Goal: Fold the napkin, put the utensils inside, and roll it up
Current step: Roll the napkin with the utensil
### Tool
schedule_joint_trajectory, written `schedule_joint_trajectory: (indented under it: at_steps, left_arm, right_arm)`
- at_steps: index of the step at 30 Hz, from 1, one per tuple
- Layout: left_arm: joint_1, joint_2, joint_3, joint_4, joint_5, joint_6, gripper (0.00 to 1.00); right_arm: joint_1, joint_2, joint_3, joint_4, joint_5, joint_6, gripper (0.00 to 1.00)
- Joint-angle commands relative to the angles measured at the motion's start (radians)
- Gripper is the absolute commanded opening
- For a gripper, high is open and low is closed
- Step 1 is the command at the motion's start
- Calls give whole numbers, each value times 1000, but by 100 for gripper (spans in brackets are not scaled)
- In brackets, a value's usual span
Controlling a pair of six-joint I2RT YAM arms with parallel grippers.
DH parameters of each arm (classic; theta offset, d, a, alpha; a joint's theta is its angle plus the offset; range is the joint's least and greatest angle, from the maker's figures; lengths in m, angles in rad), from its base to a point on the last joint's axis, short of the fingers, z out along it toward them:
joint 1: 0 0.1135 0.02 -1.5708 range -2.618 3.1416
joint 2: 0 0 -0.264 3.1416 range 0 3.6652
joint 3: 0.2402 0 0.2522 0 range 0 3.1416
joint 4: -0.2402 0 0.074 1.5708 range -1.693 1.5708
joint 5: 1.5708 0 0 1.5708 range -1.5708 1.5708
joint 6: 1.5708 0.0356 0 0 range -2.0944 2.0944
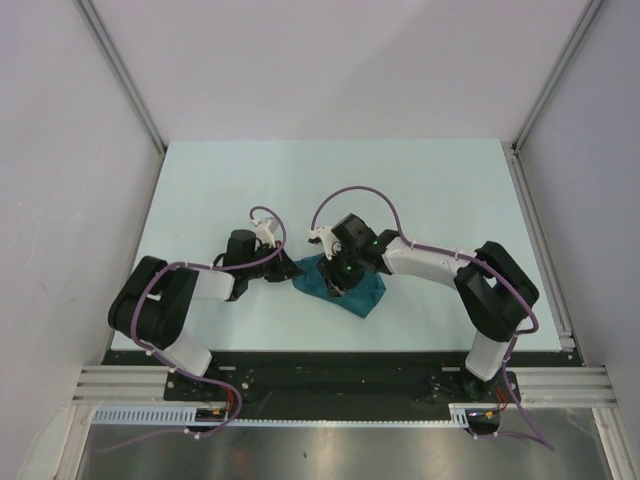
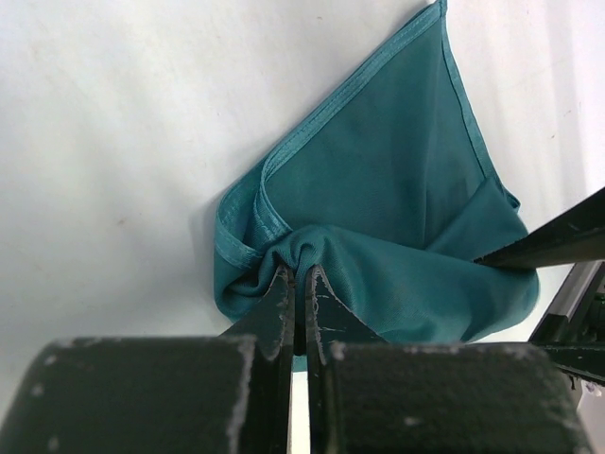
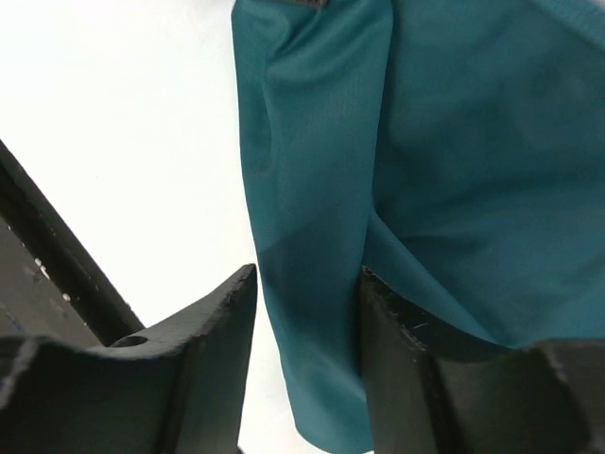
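Observation:
The teal napkin (image 1: 366, 295) lies bunched and folded on the table's near middle. My left gripper (image 1: 290, 268) is at its left end, shut on a pinched bunch of the cloth's edge (image 2: 301, 270); the napkin (image 2: 397, 189) spreads away from the jaws. My right gripper (image 1: 338, 283) is over the napkin's middle, open. Its jaws (image 3: 307, 279) stand on either side of a fold of the napkin (image 3: 454, 142). The fork is not in view.
The pale table (image 1: 330, 190) extends far behind the arms, with grey walls on three sides. A metal rail (image 1: 540, 250) runs along the right edge. The black base plate (image 1: 330, 375) lies at the near edge.

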Motion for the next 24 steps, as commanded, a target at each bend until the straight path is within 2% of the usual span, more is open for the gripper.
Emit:
schedule_joint_trajectory:
  at_steps: [1,6,13,24]
  left_arm:
    - [11,7,-19,-28,10,4,0]
    - [17,10,-21,-29,16,4,0]
    - [20,10,-22,-23,22,4,0]
    - [25,14,-19,-23,30,2,0]
  right_arm:
    - [8,-51,11,-87,19,22,47]
    - [11,-61,-12,-136,59,81,44]
    - [16,-126,-34,-176,120,176,44]
    - [21,-144,-103,-180,103,249,47]
